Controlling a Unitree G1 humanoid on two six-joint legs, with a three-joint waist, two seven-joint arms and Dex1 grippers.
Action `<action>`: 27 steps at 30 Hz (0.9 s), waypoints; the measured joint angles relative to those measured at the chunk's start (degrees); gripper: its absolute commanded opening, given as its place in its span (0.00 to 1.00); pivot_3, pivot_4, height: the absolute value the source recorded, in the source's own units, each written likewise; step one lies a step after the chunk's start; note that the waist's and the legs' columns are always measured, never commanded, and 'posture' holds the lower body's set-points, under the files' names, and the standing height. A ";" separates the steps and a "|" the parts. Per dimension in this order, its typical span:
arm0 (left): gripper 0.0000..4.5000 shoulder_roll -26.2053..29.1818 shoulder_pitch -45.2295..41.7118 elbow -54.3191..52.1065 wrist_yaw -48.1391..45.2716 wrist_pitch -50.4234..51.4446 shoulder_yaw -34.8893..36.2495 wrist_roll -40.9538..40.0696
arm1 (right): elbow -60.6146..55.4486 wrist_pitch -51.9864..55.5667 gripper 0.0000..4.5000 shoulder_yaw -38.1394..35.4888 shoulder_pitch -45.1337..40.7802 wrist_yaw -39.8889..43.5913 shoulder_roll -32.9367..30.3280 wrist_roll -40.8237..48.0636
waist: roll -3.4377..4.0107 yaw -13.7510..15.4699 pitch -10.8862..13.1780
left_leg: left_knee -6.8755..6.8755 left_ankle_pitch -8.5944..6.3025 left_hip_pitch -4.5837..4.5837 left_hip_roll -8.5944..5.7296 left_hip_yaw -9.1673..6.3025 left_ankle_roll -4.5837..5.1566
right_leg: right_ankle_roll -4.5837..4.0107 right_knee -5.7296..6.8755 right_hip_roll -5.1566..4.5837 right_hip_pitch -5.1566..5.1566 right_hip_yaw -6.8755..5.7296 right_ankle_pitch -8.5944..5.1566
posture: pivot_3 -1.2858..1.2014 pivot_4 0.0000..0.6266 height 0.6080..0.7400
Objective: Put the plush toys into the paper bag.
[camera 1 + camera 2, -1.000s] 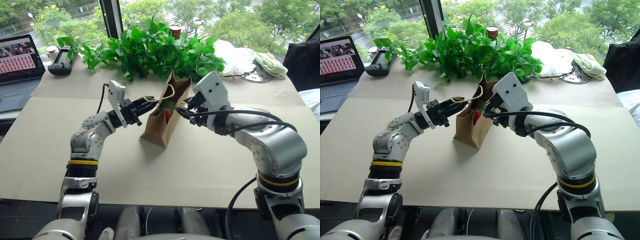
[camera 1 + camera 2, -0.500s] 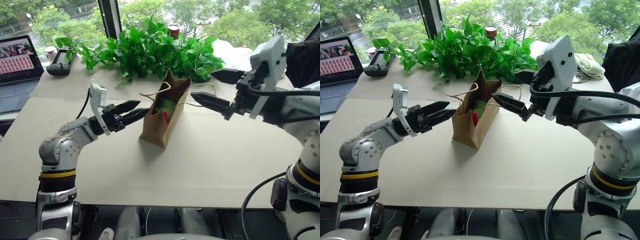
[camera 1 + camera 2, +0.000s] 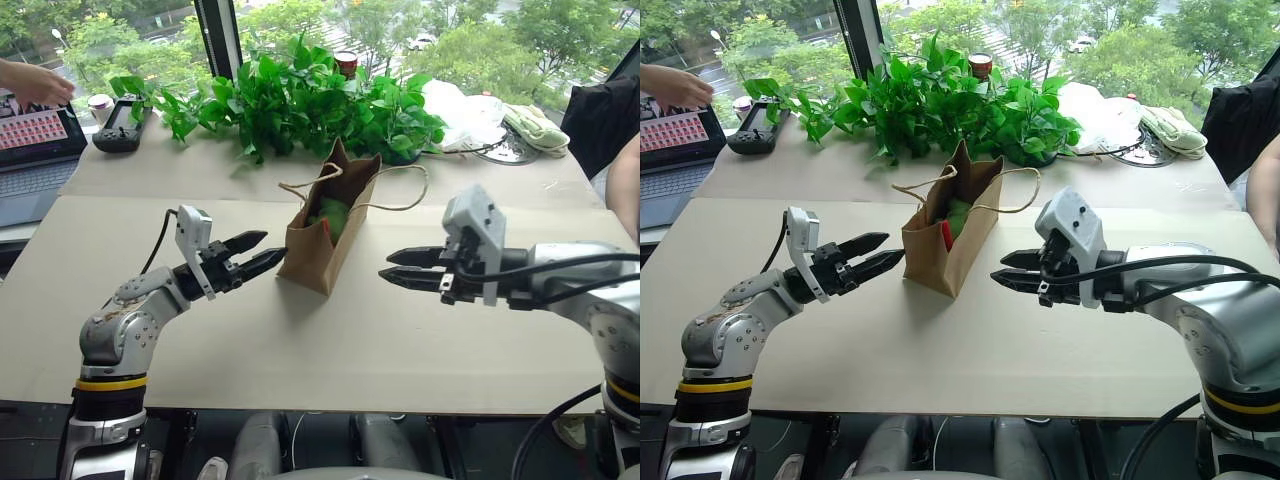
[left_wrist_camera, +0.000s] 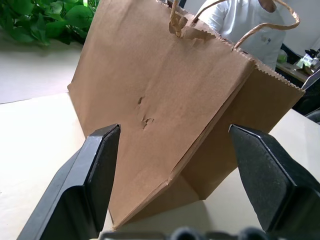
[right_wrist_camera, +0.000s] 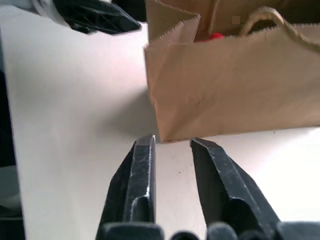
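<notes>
The brown kraft paper bag (image 3: 948, 236) stands upright on the bench (image 3: 940, 340), apparently containing both plush toys (image 3: 952, 222). Left gripper (image 3: 878, 256) is spread wide and empty beside it; right gripper (image 3: 1008, 270) is narrowly parted and empty.

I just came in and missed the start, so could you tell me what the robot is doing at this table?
It is working with a paper bag of plush toys standing on the table. Both toys, the light-green one and the red chili, sit inside the bag. The left gripper is open and empty beside the bag, and the right gripper, nearly closed and empty, is on the bag's other side. Neither touches the bag.
</notes>
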 measured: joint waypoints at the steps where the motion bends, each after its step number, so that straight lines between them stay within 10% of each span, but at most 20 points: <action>1: 0.82 0.03 -0.01 0.02 -0.05 -0.53 -0.55 0.67 | 1.83 -0.82 0.00 1.65 -0.93 -1.18 1.12 -1.70 | 0.00 0.01 0.00 | 0.00 0.00 -0.01 0.00 0.00 0.00 | 0.00 0.00 0.01 -0.01 0.00 0.00 | 0.52 0.24 1.00; 13: 0.82 0.08 -1.06 -0.19 -0.23 -5.89 -8.04 8.40 | 12.85 -4.21 0.00 10.35 -13.88 -10.38 19.07 -10.73 | 0.01 0.37 0.00 | -0.02 0.00 -0.09 0.03 0.28 0.00 | 0.00 0.00 0.00 -0.07 -0.05 0.00 | 0.52 0.24 1.00; 27: 0.82 -1.95 -0.19 -1.92 3.81 -6.70 -10.28 11.91 | 15.44 -3.44 0.00 10.17 -14.27 -13.49 23.42 -11.98 | 0.01 0.25 0.00 | -0.01 0.00 -0.08 0.05 0.39 -0.01 | -0.01 0.03 -0.01 -0.08 -0.07 0.01 | 0.52 0.24 1.00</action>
